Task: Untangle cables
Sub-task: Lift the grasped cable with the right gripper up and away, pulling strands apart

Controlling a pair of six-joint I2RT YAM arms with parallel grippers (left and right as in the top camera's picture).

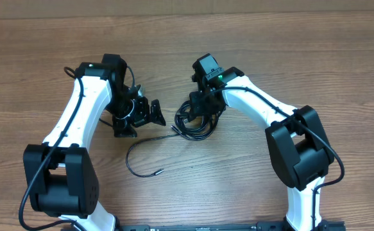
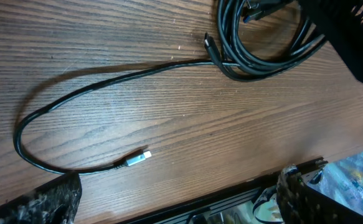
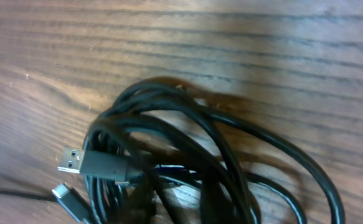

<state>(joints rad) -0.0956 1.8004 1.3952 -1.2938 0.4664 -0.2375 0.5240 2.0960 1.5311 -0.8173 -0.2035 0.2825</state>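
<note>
Snagging is your main worry. The cables (image 1: 196,125) lie mostly as one tight coil near the table's middle, directly under the right gripper (image 1: 203,106). The right wrist view shows loops crossing over one another, with a silver-ended flat plug (image 3: 81,163) and a smaller plug (image 3: 63,191) poking out at the coil's left edge. Pull any one loop and, in my judgement, you drag the whole coil along or cinch a crossing tighter, because those plug heads can catch on neighbouring strands.

The right gripper is narrow, nearly closed. The left gripper (image 1: 153,114) hangs wide and holds nothing, just left of the coil.

One cord (image 2: 17,138) trails out of the coil in a long curve toward the near side and ends in a silver tip (image 2: 137,158). It is thin and lies flat on the wood, so your pinch could slip off it or scrape the surface.

The table (image 1: 251,186) is smooth and wood-grained, so nothing anchors the coil. Beyond its near edge you see a black rail (image 2: 243,190) and a blurred bluish patch. Little else of the room shows.
</note>
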